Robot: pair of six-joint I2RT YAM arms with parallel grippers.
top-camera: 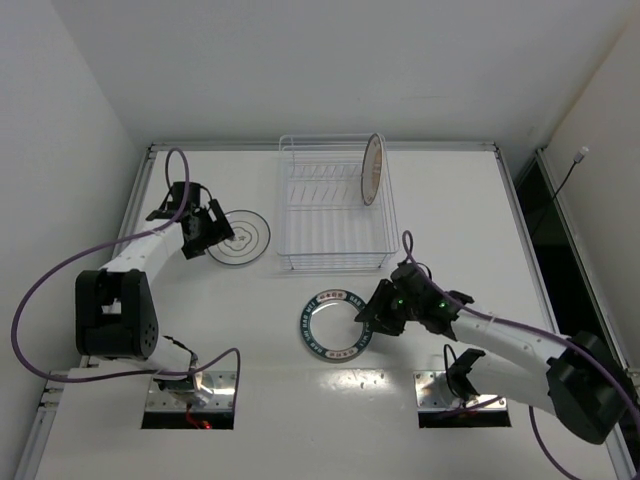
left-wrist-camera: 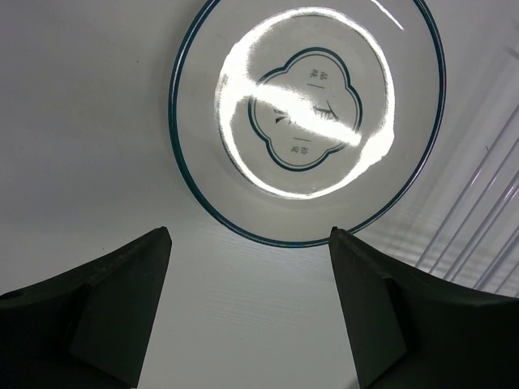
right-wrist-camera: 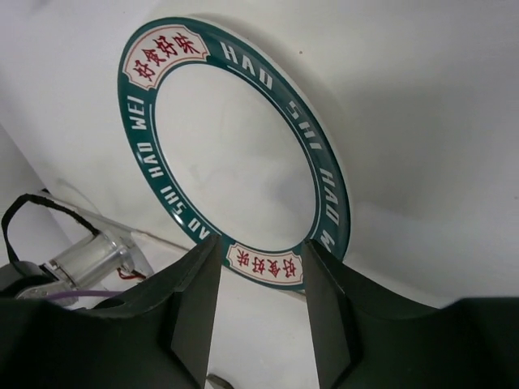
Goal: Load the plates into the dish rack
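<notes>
The dish rack (top-camera: 333, 215) stands at the back middle of the table, and its wires (left-wrist-camera: 486, 219) show at the right of the left wrist view. The orange-patterned plate (top-camera: 372, 168) stands on edge in the rack's right end. A white plate with thin dark rings (top-camera: 243, 239) (left-wrist-camera: 306, 121) lies flat left of the rack. My left gripper (top-camera: 220, 235) (left-wrist-camera: 250, 233) is open just short of its near rim, touching nothing. The green-rimmed plate (top-camera: 335, 322) (right-wrist-camera: 235, 154) lies flat in front of the rack. My right gripper (top-camera: 367, 312) (right-wrist-camera: 261, 241) is open at its right rim, not gripping.
Two cut-outs with arm mounts (top-camera: 190, 395) (top-camera: 460, 390) sit at the table's near edge. A purple cable (top-camera: 40, 290) loops off the left arm. A motor and wires (right-wrist-camera: 73, 263) show beyond the plate in the right wrist view. White walls enclose the table.
</notes>
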